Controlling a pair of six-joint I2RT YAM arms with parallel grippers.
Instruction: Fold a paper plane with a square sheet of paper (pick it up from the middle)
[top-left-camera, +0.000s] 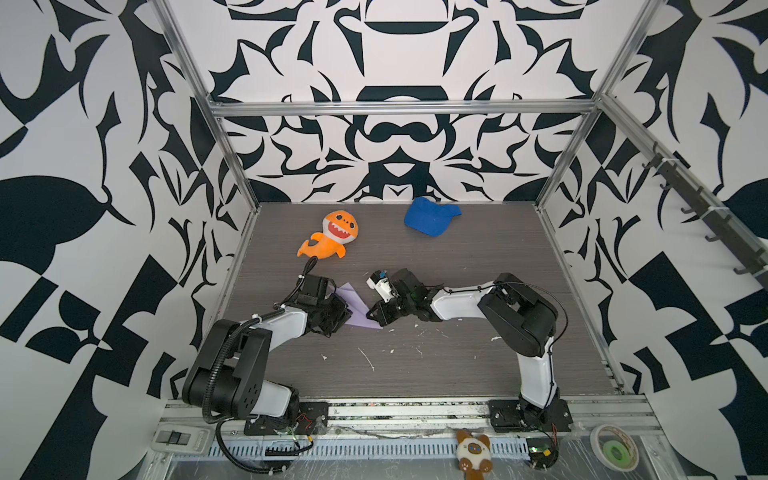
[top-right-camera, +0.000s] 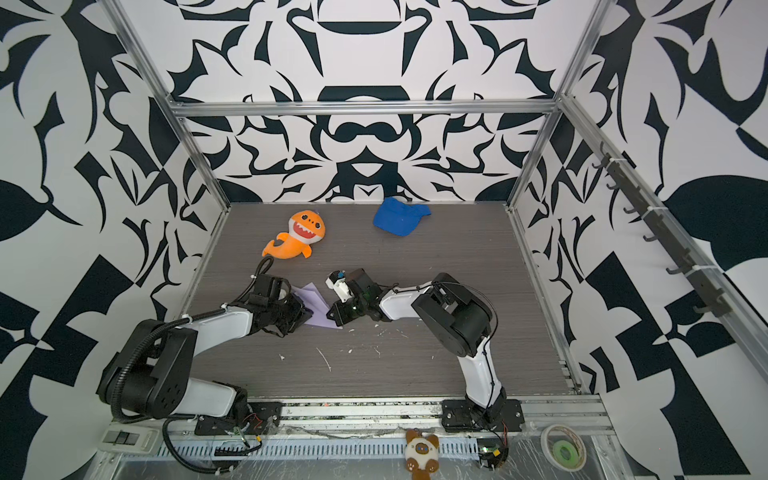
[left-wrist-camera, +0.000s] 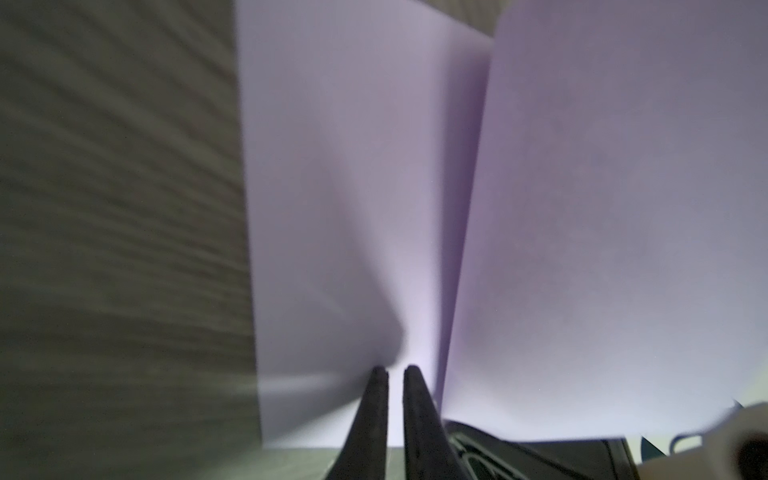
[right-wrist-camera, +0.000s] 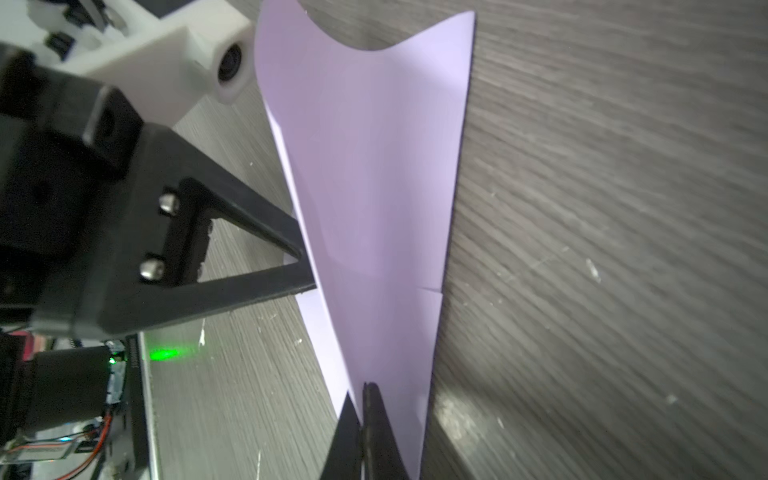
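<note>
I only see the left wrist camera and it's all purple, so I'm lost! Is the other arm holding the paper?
Observer: Yes, the right gripper has its fingers shut on the folded paper near its pointed end.
Operator: What shape is it?
Observer: Long and narrow, tapering like a dart, in the right wrist view.
Operator: Anything else around?
Observer: An orange plush shark and a blue cap lie farther back, apart from the paper.
</note>
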